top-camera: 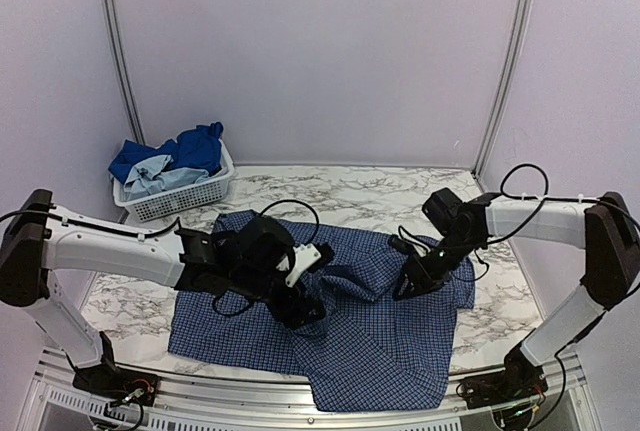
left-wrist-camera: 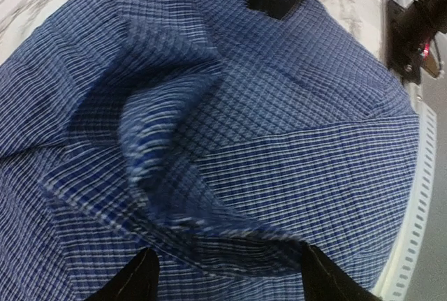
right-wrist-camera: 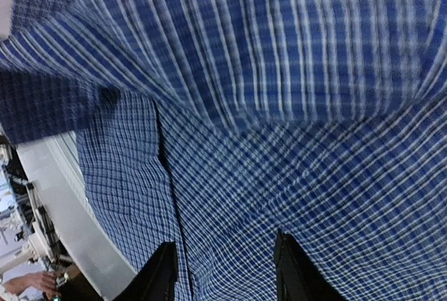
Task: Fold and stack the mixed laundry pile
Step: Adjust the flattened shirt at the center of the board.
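The navy checked shirt is laid rumpled on the desk near its front edge, a ridge bunched at its middle. The left end effector is held apart at that ridge, the right end effector apart at the right side. One layer only should be pinched and drawn outward evenly.

left pincer and right pincer both spread, angled down
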Controlling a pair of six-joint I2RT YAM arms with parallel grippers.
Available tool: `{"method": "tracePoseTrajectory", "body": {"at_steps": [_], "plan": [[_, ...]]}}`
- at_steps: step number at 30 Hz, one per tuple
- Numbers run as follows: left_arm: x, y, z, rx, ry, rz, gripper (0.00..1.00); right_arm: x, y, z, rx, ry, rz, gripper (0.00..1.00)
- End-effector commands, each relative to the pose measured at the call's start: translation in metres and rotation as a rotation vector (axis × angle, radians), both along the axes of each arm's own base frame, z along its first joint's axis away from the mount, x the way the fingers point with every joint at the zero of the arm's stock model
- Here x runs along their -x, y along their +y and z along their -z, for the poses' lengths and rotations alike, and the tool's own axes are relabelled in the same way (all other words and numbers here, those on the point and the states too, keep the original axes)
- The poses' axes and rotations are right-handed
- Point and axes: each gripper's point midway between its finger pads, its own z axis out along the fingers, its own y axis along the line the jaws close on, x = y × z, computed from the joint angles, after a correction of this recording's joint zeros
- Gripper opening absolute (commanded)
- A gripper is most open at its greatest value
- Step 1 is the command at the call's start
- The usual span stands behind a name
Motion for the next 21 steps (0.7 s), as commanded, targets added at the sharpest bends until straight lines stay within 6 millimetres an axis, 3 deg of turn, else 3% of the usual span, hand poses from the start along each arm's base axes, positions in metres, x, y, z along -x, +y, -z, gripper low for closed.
{"method": "tracePoseTrajectory", "body": {"at_steps": [1, 4, 6, 8, 13, 16, 18, 21], "plan": [[0.052, -0.026, -0.006, -0.042, -0.114, 0.327, 0.65, -0.057, 0.022, -0.076, -0.110, -0.279, 0.013, 0.50], [0.073, -0.019, 0.019, -0.201, -0.216, 0.454, 0.57, -0.077, 0.040, -0.110, -0.215, -0.365, 0.024, 0.55], [0.078, -0.012, 0.031, -0.290, -0.270, 0.496, 0.53, -0.084, 0.052, -0.118, -0.274, -0.375, 0.018, 0.56], [0.080, -0.007, 0.029, -0.336, -0.351, 0.510, 0.52, -0.089, 0.064, -0.117, -0.307, -0.373, -0.001, 0.57], [0.070, 0.002, -0.006, -0.298, -0.474, 0.407, 0.56, -0.090, 0.099, -0.113, -0.365, -0.390, -0.122, 0.67], [0.051, 0.013, -0.039, -0.154, -0.446, 0.198, 0.71, -0.093, 0.126, -0.098, -0.332, -0.397, -0.221, 0.69], [0.025, 0.033, -0.059, -0.040, -0.377, -0.001, 0.80, -0.102, 0.139, -0.086, -0.285, -0.404, -0.258, 0.70], [-0.004, 0.068, -0.069, 0.071, -0.297, -0.245, 0.91, -0.108, 0.152, -0.071, -0.243, -0.396, -0.319, 0.69]]}}
